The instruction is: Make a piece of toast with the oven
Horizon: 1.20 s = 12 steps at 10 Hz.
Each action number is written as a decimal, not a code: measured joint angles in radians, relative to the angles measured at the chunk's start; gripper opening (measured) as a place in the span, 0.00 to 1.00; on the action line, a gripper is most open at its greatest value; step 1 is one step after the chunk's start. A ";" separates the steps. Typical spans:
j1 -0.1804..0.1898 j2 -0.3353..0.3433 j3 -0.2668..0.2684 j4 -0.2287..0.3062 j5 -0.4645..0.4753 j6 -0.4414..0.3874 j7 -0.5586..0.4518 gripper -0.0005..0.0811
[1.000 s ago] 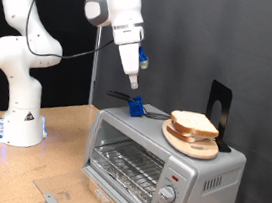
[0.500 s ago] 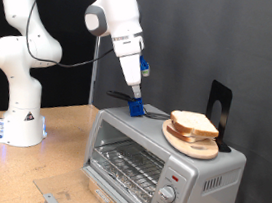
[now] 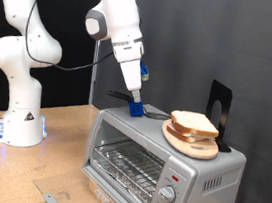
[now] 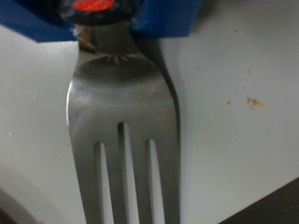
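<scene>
Exterior view: the gripper is seen angled down over the back part of the oven's top, just above a small blue block that sits there; whether contact is made cannot be told, and the state of the jaws cannot be told either. The oven is placed on the wooden surface, door folded down open, wire rack visible inside, round knobs at the exterior view's right of the front. Two slices of bread are found on a round wooden plate on top of the oven, towards the exterior view's right, well apart from the gripper. A black upright stand is seen just behind the plate. Wrist view: the frame is filled by a metal fork lying flat on a pale grey surface, its handle end set into a blue holder with a red spot at the picture's edge. A few crumbs are noted beside the fork. The jaws are not shown here.
</scene>
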 joint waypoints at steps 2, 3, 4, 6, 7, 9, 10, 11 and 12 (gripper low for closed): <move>0.000 0.002 0.002 -0.013 0.000 0.018 0.000 0.99; 0.000 0.007 0.003 -0.018 0.000 0.033 0.000 0.99; 0.000 0.012 0.003 -0.021 0.000 0.042 0.000 0.99; 0.000 0.026 0.003 -0.023 0.000 0.052 0.000 0.99; 0.000 0.037 0.003 -0.024 0.000 0.060 0.000 0.99; 0.000 0.053 0.003 -0.024 0.002 0.077 0.000 0.99; 0.001 0.061 0.003 -0.024 0.008 0.081 0.000 0.99; 0.005 0.065 0.003 -0.024 0.016 0.084 -0.001 0.99; 0.008 0.066 0.003 -0.024 0.021 0.085 -0.003 0.99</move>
